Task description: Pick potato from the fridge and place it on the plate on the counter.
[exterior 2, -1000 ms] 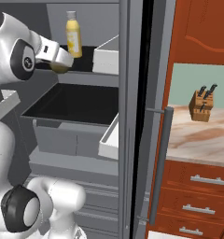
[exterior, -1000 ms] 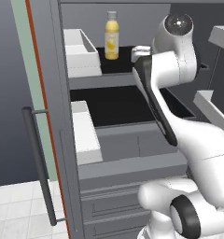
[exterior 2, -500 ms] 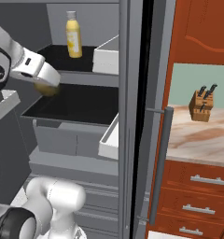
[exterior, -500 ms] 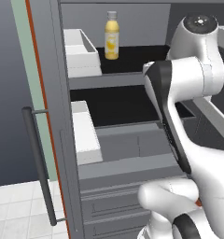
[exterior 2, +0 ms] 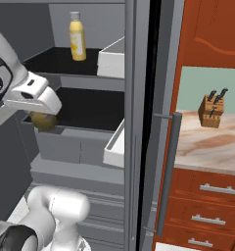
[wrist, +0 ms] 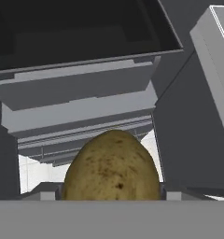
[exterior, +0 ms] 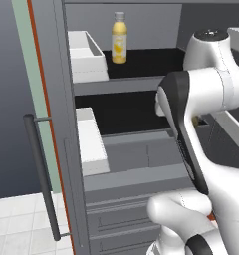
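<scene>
Between the claw's [exterior 2: 42,119] jaws sits the potato [wrist: 111,166], gripped, just outside the fridge [exterior 2: 131,122] shelves; carrying step under way, next a swing toward the counter [exterior 2: 212,142].

One potato [wrist: 111,165], olive-brown. One yellow bottle [exterior: 119,38] with a white cap, on the far upper shelf. Four white bins: one upper and one lower on each side. One fridge [exterior 2: 134,122], with two long dark bar handles [exterior 2: 167,176]. One knife block [exterior 2: 211,109] on the one counter [exterior 2: 207,147] at right. Three silver drawer handles [exterior 2: 215,188] counted under the counter. One end effector [exterior 2: 41,115].
</scene>
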Available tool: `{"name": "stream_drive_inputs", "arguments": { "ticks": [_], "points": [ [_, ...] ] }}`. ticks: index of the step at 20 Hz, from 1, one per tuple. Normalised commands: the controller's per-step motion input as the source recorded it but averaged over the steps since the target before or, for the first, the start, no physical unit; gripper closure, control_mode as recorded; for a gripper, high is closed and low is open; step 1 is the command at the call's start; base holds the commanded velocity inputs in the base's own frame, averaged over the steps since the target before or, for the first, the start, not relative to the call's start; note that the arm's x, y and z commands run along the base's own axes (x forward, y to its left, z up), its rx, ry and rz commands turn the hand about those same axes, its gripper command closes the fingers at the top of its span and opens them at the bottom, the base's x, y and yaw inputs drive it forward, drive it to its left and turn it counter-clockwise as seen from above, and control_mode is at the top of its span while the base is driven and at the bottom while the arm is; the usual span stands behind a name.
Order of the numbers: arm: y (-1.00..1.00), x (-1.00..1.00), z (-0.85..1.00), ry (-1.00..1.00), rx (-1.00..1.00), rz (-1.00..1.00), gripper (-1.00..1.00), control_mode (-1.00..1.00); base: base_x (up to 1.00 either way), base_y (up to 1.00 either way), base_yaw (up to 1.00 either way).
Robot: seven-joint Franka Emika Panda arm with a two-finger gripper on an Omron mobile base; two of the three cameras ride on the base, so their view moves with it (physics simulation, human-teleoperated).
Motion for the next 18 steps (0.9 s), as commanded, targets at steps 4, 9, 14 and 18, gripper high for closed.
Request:
{"name": "stream_drive_inputs", "arguments": {
  "ticks": [4, 9, 14, 18],
  "points": [
    [0.00, 0.00, -0.32, 0.09, 0.00, 0.06, 1.00, -1.00, 0.00, 0.00, 0.00],
    [0.00, 0.00, -0.01, 0.00, 0.00, 0.01, 1.00, -1.00, 0.00, 0.00, 0.00],
    [0.00, -0.03, 0.00, 0.00, 0.00, 0.00, 1.00, -1.00, 0.00, 0.00, 0.00],
    [0.00, -0.25, -0.01, 0.00, 0.00, 0.00, 1.00, 1.00, -0.14, 0.00, 0.00]
  ]
}}
